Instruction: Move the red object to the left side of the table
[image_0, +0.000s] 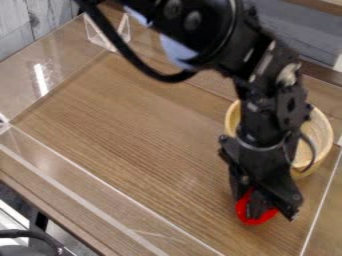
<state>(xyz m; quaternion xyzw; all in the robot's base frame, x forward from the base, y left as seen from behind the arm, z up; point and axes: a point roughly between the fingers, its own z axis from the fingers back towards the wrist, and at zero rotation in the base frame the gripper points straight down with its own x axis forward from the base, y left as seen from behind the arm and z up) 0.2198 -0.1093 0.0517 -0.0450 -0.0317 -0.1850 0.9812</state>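
Note:
The red object (255, 211) is a small bright red toy fruit low on the brown wood-grain table (120, 130), near its front right corner. My black gripper (261, 203) points straight down over it. Its two fingers press in on either side of the fruit, so only the lower red part shows between them. The fruit's leafy end is hidden by the gripper. The arm reaches in from the upper left and covers part of the bowl behind.
A wooden bowl (318, 128) stands just behind the gripper at the right edge. Low clear acrylic walls (54, 165) edge the tabletop, and one runs close to the right of the gripper. Bare wood stretches across the left and middle.

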